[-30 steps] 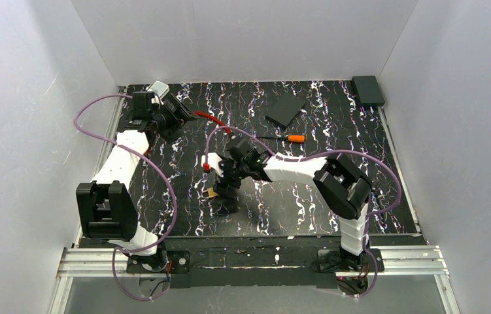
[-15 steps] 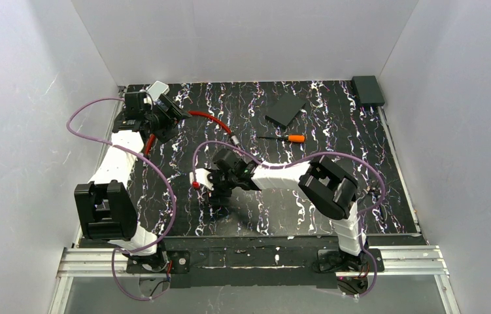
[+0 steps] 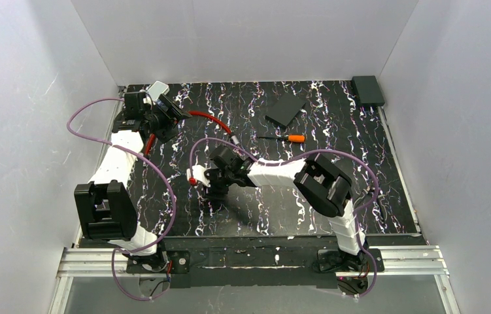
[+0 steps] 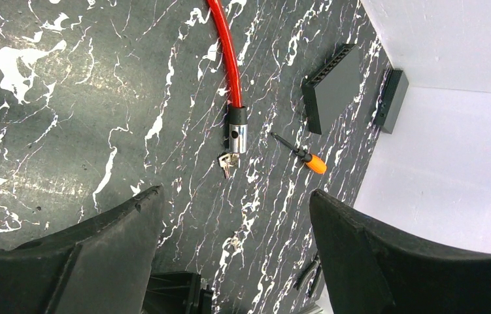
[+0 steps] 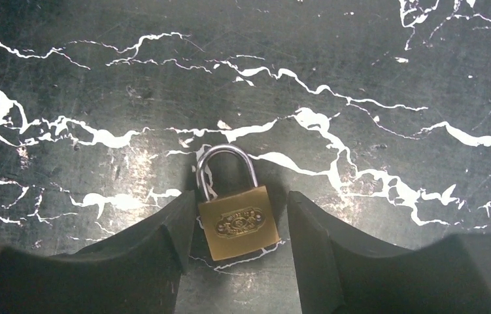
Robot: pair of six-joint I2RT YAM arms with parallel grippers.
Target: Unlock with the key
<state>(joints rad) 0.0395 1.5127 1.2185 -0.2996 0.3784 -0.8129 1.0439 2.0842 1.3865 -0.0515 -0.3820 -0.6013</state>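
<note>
A small brass padlock [image 5: 239, 221] with a steel shackle lies flat on the black marbled table [image 5: 360, 78]. My right gripper [image 5: 239, 199] is down over it, open, one finger on each side. The left finger [image 5: 164, 235] sits close against the body, and a gap shows at the right finger [image 5: 314, 242]. In the top view the right gripper [image 3: 215, 186] hides the padlock. The key [image 4: 227, 163], a tiny silvery bunch, lies by the black-and-silver end [image 4: 236, 131] of the red cable lock [image 4: 229, 59]. My left gripper [image 4: 235, 193] hangs open and empty above the back left, well short of the key.
An orange-handled screwdriver [image 3: 291, 138] lies right of the cable's end. A flat black plate [image 3: 286, 108] sits behind it. A black box [image 3: 367, 89] stands in the back right corner. White walls enclose the table on three sides.
My right arm has swung left and lowered over the padlock, and its jaws have narrowed around it. The left gripper shifted slightly left early on, then held still.
</note>
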